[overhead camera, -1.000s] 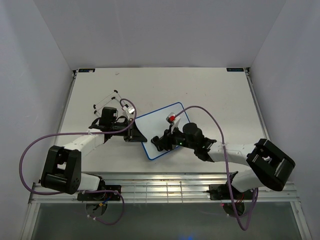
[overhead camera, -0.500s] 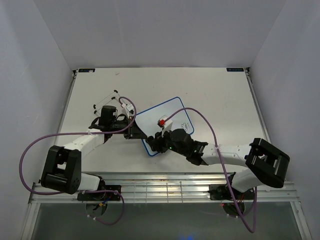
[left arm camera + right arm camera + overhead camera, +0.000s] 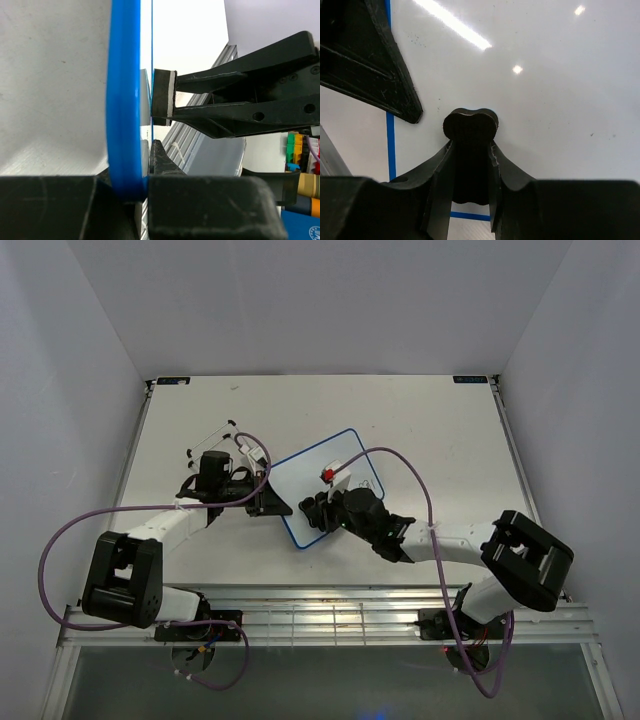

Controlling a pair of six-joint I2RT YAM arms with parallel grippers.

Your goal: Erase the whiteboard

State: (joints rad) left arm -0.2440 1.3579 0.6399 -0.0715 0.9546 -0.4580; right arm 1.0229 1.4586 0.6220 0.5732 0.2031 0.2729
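The whiteboard (image 3: 318,462), white with a thin blue rim, lies slanted at the table's middle. My left gripper (image 3: 272,502) is shut on its left edge; in the left wrist view the blue rim (image 3: 124,95) is pinched between the jaws of the left gripper (image 3: 142,167). My right gripper (image 3: 314,510) is shut on a black eraser (image 3: 470,127), which presses flat on the board's surface (image 3: 550,90) near the left edge. The eraser (image 3: 163,97) shows edge-on against the board. A small dark scribble (image 3: 364,483) remains near the board's right side.
A thin whitish wire stand (image 3: 215,438) with black ends lies on the table behind the left gripper. The left gripper's finger (image 3: 375,70) sits close beside the eraser. Purple cables loop over both arms. A metal rail (image 3: 330,615) runs along the near edge.
My right gripper has slid the eraser a little across the board, towards the far side. The board has turned slightly, its far corner moving back. The left gripper has kept its grip.
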